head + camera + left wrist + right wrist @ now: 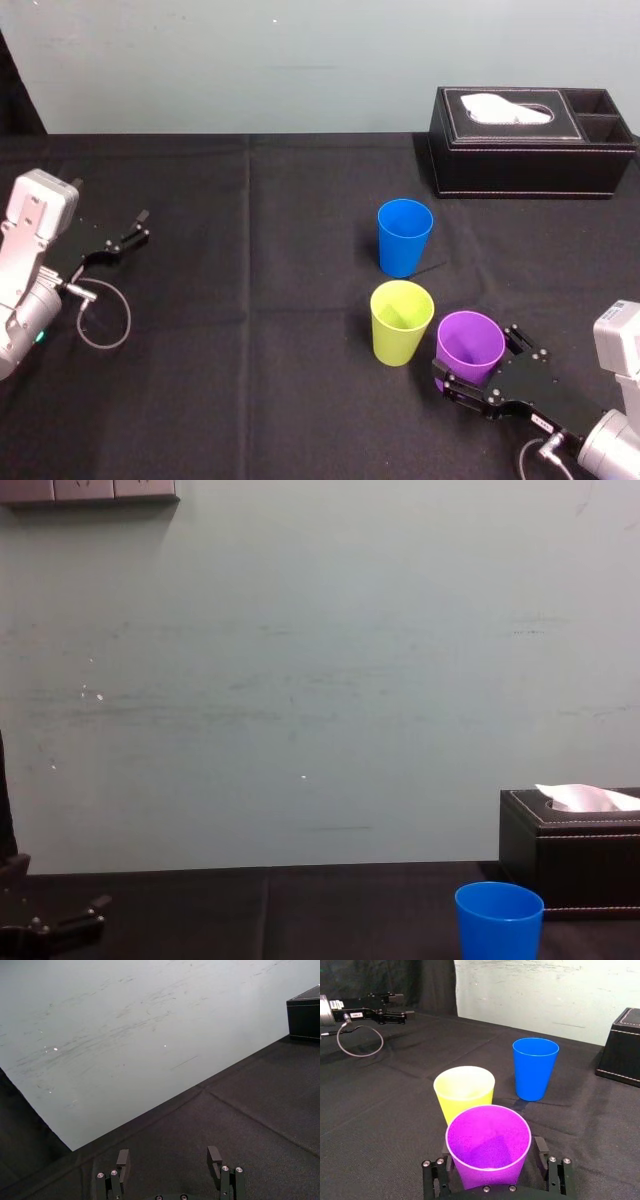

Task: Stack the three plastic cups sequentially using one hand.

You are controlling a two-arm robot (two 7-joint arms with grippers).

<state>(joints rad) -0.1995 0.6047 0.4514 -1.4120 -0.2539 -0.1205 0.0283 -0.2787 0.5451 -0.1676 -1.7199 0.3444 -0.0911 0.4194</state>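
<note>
Right black claw [480, 360] is straddling the upright purple tapered plastic cup [470, 345], jaws apart and seemingly not yet clamped, while the yellow-green plastic cup [402, 320] is standing just beside it leftward on the black surface [250, 350], far from the parked, spread left claw [130, 232].

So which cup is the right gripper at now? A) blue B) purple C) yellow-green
B: the right gripper sits around the purple cup; the yellow-green cup and blue cup stand beyond it, ungripped. Left gripper is parked open, far left.
</note>
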